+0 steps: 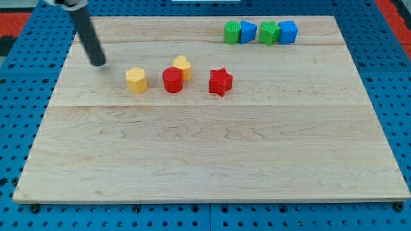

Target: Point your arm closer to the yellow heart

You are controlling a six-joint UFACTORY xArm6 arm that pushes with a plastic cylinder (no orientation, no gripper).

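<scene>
A pale wooden board [212, 167] lies on a blue pegboard. Near its upper-left corner my tip [98, 63] rests on the wood, the rod leaning up toward the view's top left; it is a bare rod, with nothing to open and nothing held. Rightward come a yellow hexagonal block [136, 80], a red cylinder [172, 81], and just behind it, touching, the yellow heart [183, 66], to the right of my tip, well apart

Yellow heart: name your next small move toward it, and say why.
Probably slide my tip toward the view's right, passing above the yellow hexagonal block, since the yellow heart sits right of it, touching the red cylinder.
</scene>
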